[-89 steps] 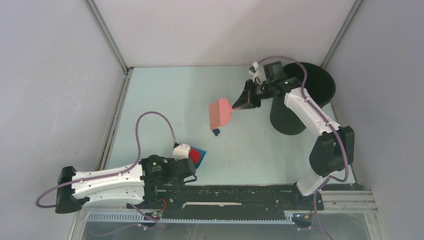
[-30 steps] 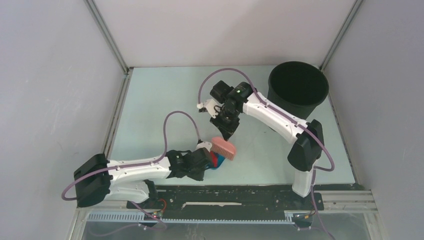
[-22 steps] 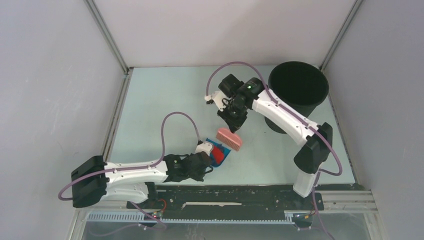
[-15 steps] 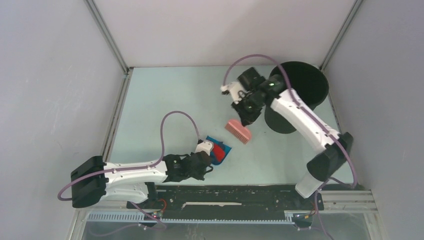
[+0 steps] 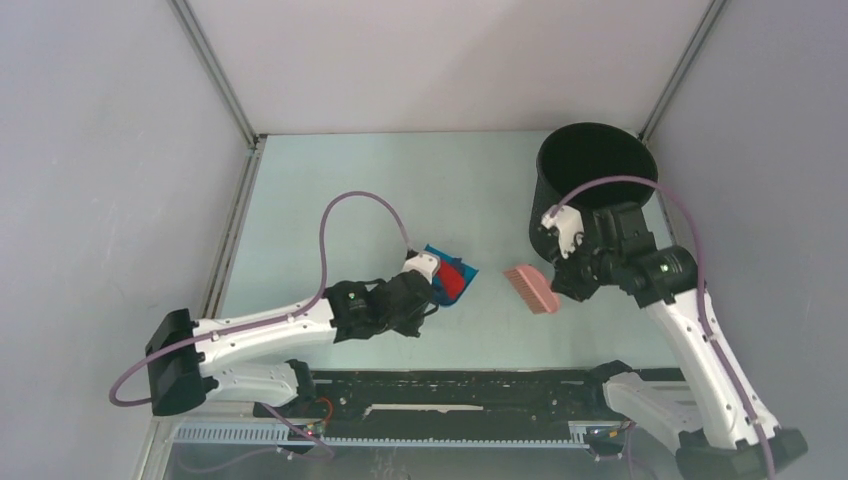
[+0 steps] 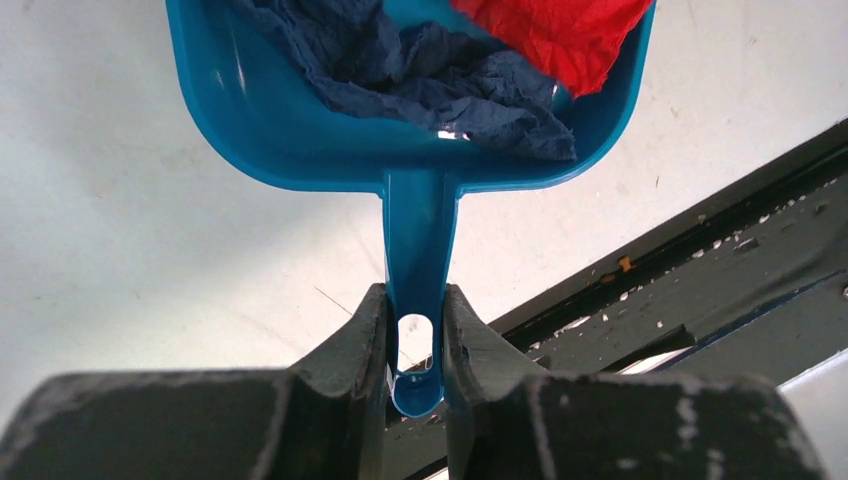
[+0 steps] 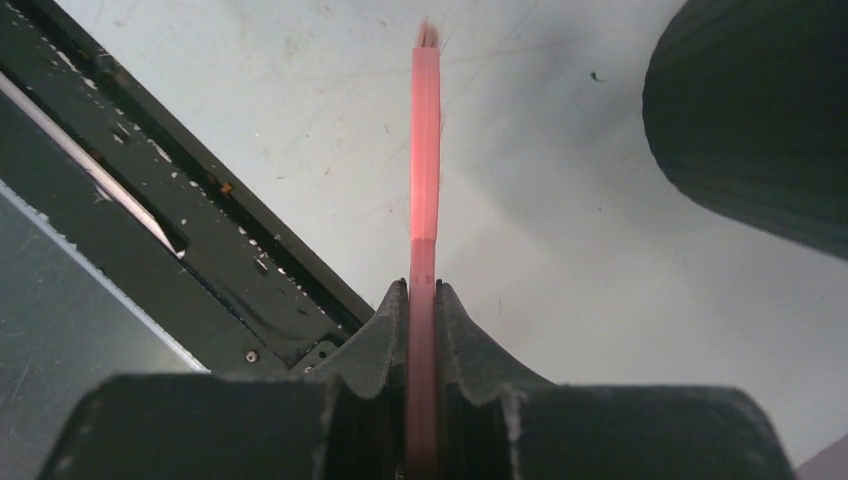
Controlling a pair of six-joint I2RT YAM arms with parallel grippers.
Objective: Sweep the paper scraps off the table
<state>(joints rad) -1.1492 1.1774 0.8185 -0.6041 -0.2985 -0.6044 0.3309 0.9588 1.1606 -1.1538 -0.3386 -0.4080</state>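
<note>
My left gripper (image 5: 428, 287) (image 6: 416, 300) is shut on the handle of the blue dustpan (image 5: 448, 280) (image 6: 300, 140). The dustpan holds paper scraps: a dark blue one (image 6: 420, 80) and a red one (image 6: 550, 35) (image 5: 453, 281). It sits low over the pale green table (image 5: 350, 200). My right gripper (image 5: 562, 283) (image 7: 423, 290) is shut on the handle of the pink hand brush (image 5: 530, 288) (image 7: 425, 160), held edge-on in the wrist view, right of the dustpan and near the bin. No loose scraps show on the table.
A tall black bin (image 5: 597, 170) (image 7: 770, 110) stands at the back right corner. The black base rail (image 5: 450, 385) (image 7: 150, 200) runs along the near edge. Grey walls and aluminium frame edges enclose the table.
My right arm has swung the brush away from the dustpan, right and nearer, to in front of the bin. My left arm has pushed the dustpan with scraps slightly forward and right.
</note>
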